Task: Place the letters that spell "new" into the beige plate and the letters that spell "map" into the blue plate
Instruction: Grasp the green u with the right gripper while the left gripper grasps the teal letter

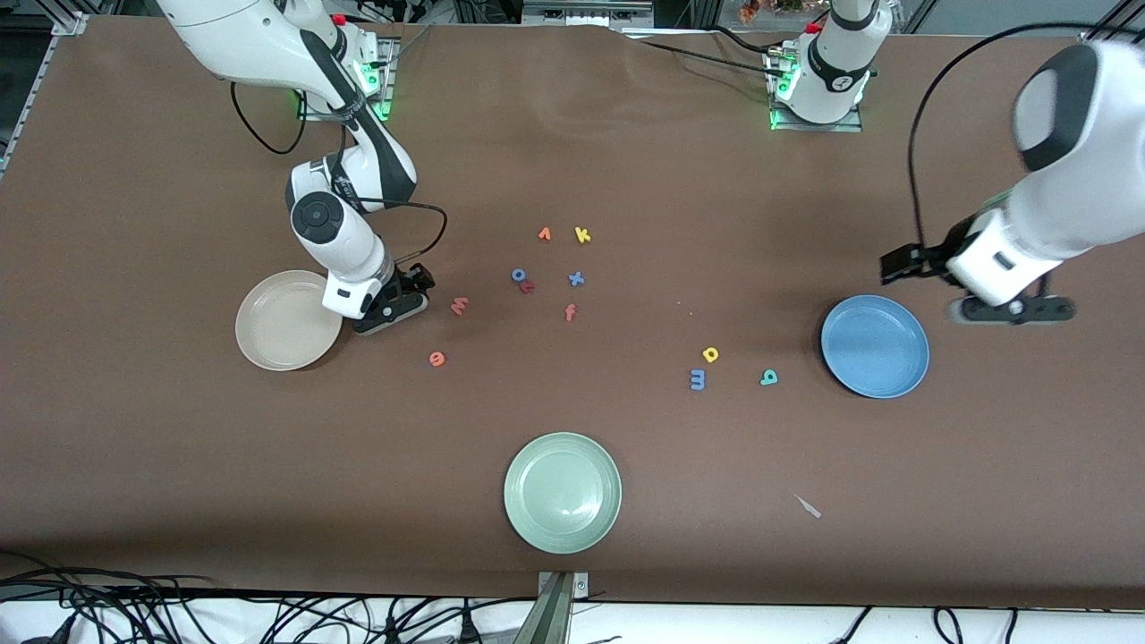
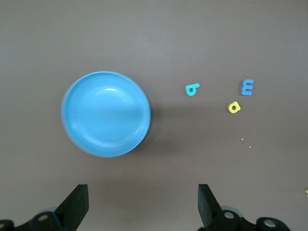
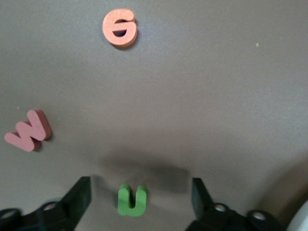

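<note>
Beige plate (image 1: 288,320), bare, at the right arm's end; blue plate (image 1: 875,346), bare, at the left arm's end; right gripper (image 3: 137,202), fingers apart, straddling green n (image 3: 131,200); left gripper (image 2: 142,207), fingers apart, moving beside blue plate; w (image 1: 459,305) at two o'clock from e (image 1: 436,359); m (image 1: 698,379), a (image 1: 710,354), p (image 1: 768,377) clustered near blue plate.

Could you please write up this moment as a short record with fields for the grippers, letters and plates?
right gripper: open, fingers either side of the green n, beside the beige plate
left gripper: open, moving by the blue plate
w, e: on the table
m, a, p: on the table near the blue plate
both plates: no letters yet
</note>
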